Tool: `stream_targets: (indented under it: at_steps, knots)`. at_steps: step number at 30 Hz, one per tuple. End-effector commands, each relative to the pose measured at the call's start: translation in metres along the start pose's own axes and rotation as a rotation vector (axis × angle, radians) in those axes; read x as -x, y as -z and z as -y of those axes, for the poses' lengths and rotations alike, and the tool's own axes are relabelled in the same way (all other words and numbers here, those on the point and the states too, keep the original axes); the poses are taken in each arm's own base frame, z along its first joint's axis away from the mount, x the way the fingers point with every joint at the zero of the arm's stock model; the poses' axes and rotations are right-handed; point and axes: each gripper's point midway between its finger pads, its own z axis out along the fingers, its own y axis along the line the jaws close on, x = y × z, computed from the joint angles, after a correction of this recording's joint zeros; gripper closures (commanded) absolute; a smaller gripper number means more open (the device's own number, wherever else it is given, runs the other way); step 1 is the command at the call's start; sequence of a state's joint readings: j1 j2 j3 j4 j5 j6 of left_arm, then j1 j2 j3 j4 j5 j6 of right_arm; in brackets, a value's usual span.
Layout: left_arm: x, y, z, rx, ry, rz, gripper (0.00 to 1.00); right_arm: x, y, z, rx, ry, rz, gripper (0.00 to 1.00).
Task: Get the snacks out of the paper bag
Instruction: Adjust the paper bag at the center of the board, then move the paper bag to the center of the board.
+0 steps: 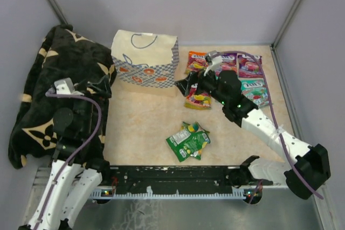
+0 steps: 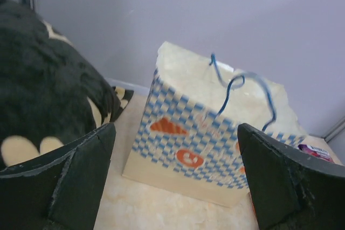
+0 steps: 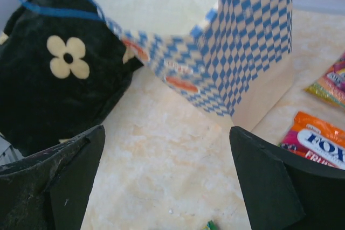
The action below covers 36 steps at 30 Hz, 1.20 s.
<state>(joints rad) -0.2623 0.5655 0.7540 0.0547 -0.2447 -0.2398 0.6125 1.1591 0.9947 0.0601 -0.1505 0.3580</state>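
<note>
the paper bag stood upright at the table's back beside the floral blanket, candy packets lay to its right, a green packet lay nearer the arms, and the left gripper and right gripper gaped wide, empty.

My right arm covers some of the snacks on the bench, so I cannot count them. An orange packet runs behind a finger of my right claw and off the edge. What is inside the paper bag, I cannot tell.
</note>
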Motion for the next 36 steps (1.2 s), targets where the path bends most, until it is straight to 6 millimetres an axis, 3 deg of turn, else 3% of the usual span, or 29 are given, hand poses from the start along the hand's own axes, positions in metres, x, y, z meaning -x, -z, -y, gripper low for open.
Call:
stream_targets:
  at_steps: [1, 3, 6, 9, 12, 14, 19, 23, 28, 36]
  knots:
    - [-0.036, 0.017, -0.017, 0.060, 0.127, -0.024, 0.01, -0.012, 0.000, -0.002, 0.057, -0.038, 0.102, 0.01]
    - [-0.074, 0.019, -0.003, -0.018, 0.189, -0.142, 0.07, -0.021, 0.003, -0.004, 0.073, -0.042, 0.094, 0.01]
    - [-0.161, 0.023, 0.019, -0.152, 0.292, -0.366, 0.23, -0.040, 0.005, 0.001, 0.057, -0.039, 0.041, 0.01]
    - [-0.214, 0.023, 0.023, -0.140, 0.272, -0.436, 0.22, -0.055, 0.012, 0.011, 0.010, -0.041, -0.012, 0.01]
    - [-0.242, 0.012, 0.033, -0.106, 0.123, -0.470, 0.13, -0.068, 0.028, 0.026, -0.087, -0.036, -0.077, 0.01]
    - [-0.260, 0.001, 0.045, -0.117, 0.069, -0.516, 0.10, -0.087, 0.042, 0.042, -0.182, -0.044, -0.166, 0.01]
    - [-0.307, -0.036, 0.047, -0.067, -0.023, -0.555, 0.01, -0.138, 0.077, 0.064, -0.354, -0.134, -0.394, 0.01]
    - [-0.333, -0.070, 0.057, -0.055, -0.048, -0.562, 0.00, -0.181, 0.100, 0.062, -0.372, -0.226, -0.532, 0.01]
    - [-0.375, -0.104, 0.058, -0.019, -0.081, -0.619, 0.01, -0.209, 0.109, 0.050, -0.312, -0.303, -0.619, 0.01]
    - [-0.412, -0.155, 0.020, 0.048, -0.062, -0.671, 0.01, -0.241, 0.111, 0.038, -0.220, -0.342, -0.731, 0.01]
